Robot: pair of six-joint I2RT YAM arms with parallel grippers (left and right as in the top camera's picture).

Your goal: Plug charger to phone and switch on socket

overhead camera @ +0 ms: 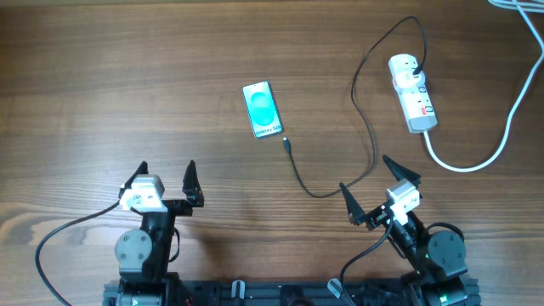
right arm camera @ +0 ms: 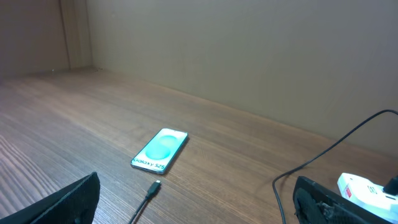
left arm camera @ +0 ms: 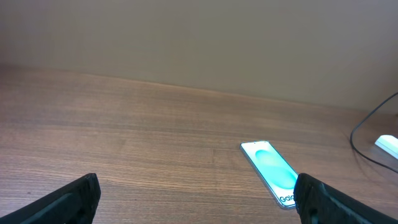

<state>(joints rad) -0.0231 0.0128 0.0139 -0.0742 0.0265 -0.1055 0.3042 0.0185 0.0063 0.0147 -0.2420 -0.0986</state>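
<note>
Pincers released, gripping nothing: my left pincer [overhead camera: 166, 174] and right pincer [overhead camera: 367, 183]. Glossy rectangular phone [overhead camera: 262, 109] lies at 12 o'clock on grained wood table [overhead camera: 127, 76], thin black charger [overhead camera: 286, 143] tip at its 5 o'clock, oblong white socket [overhead camera: 412, 93] at 3.

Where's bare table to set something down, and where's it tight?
Bare: the wide stretch left of the phone, beyond the left hand; a smaller patch between phone and cable. Crowded: right side, where cable, power strip and white cord bunch.
</note>
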